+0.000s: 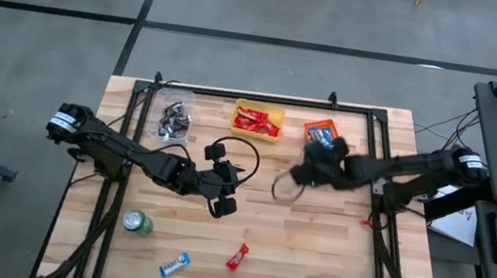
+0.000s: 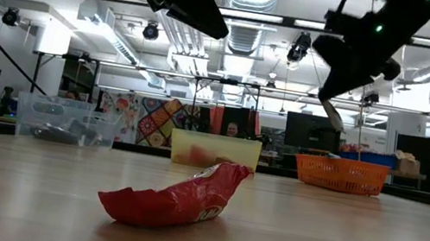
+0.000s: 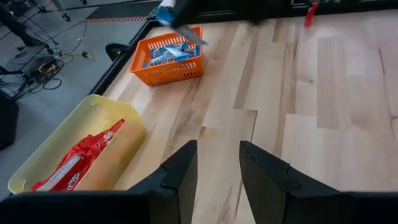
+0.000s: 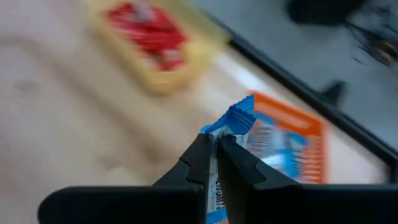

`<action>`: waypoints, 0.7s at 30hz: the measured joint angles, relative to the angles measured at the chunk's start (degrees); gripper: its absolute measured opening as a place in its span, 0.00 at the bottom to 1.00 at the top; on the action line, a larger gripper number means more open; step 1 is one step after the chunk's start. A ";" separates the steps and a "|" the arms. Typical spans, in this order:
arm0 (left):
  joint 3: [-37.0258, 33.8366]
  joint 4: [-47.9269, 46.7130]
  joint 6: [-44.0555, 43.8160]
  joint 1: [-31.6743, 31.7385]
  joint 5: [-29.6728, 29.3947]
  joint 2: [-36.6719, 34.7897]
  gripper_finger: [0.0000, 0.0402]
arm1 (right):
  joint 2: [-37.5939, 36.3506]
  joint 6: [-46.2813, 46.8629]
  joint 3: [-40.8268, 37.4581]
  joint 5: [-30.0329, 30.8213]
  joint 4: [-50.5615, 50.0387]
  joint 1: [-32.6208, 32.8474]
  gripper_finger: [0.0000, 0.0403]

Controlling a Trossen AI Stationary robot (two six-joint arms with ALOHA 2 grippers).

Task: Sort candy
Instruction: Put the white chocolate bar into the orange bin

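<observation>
My right gripper (image 4: pixel 214 142) is shut on a light blue-and-white candy (image 4: pixel 231 122), raised above the table beside the orange basket (image 1: pixel 322 127) that holds more blue candies. My left gripper (image 3: pixel 217 168) hovers open over the table's middle (image 1: pixel 222 202) with nothing between its fingers. A red candy (image 1: pixel 237 256) and a blue-and-white candy (image 1: pixel 174 263) lie flat on the wood near the front edge. A yellow tray (image 1: pixel 258 121) holds red candies, and a clear tub (image 1: pixel 175 119) holds dark ones. My right gripper pinches the blue-and-white candy between its two fingers. The bar lies along the fingers, and its crimped blue end (image 4: pixel 239 117) sticks out past the fingertips. The fingers slant downward from the table's right side. The candy is lifted clear of the table.
A round green can (image 1: pixel 136 223) stands at the front left, near the loose blue candy. A cable loops (image 1: pixel 244 158) between the two grippers. The tub, tray and basket line the far edge, and bare wood lies between them and the loose candies.
</observation>
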 joint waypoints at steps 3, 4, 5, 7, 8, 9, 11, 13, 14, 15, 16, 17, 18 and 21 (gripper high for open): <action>0.00 0.00 -0.38 0.00 0.00 0.00 0.26 | -0.61 -0.09 0.00 -0.56 -3.03 -6.81 0.04; 0.00 0.00 -0.48 0.02 0.00 0.00 0.26 | -0.64 -0.13 0.00 -1.40 -4.13 -9.06 0.04; 0.00 0.00 -0.63 0.00 0.00 0.00 0.26 | -0.58 -0.17 0.00 -2.43 -5.05 -11.36 0.04; 0.00 -0.02 -0.86 0.00 0.00 0.00 0.26 | -0.01 -0.92 -0.13 -3.64 -5.52 -15.28 0.04; 0.00 -0.02 -0.86 0.01 -0.02 0.00 0.26 | 0.30 -1.48 -0.37 -4.16 -5.36 -17.06 0.04; 0.00 -0.02 -0.86 0.01 -0.02 0.00 0.26 | 0.79 -2.14 -0.49 -4.40 -5.25 -18.64 0.04; -0.01 -0.02 -0.89 0.01 -0.02 0.01 0.26 | 1.60 -2.68 -0.50 -5.56 -4.78 -21.21 0.04; -0.02 -0.03 -1.15 0.00 -0.02 0.02 0.26 | 2.32 -3.77 -0.55 -7.51 -4.82 -23.37 0.05; -0.02 -0.04 -1.35 0.01 -0.02 0.02 0.26 | 2.69 -4.04 -0.55 -7.85 -4.75 -24.09 0.06; -0.02 -0.05 -1.46 0.01 -0.02 0.02 0.26 | 3.16 -4.39 -0.55 -8.34 -4.77 -24.77 0.08; -0.02 -0.07 -1.55 0.00 -0.02 0.02 0.26 | 3.52 -4.82 -0.57 -8.68 -4.76 -25.25 0.10; -0.02 -0.13 -1.76 -0.02 -0.02 0.02 0.26 | 3.88 -5.24 -0.57 -8.87 -4.73 -25.56 0.12; -0.02 -0.29 -1.93 -0.02 0.04 0.02 0.26 | 4.27 -5.36 -0.57 -8.93 -4.71 -25.76 0.15; -0.02 -0.55 -2.54 -0.09 0.20 0.02 0.26 | 4.63 -5.93 -0.59 -8.91 -4.59 -25.99 0.24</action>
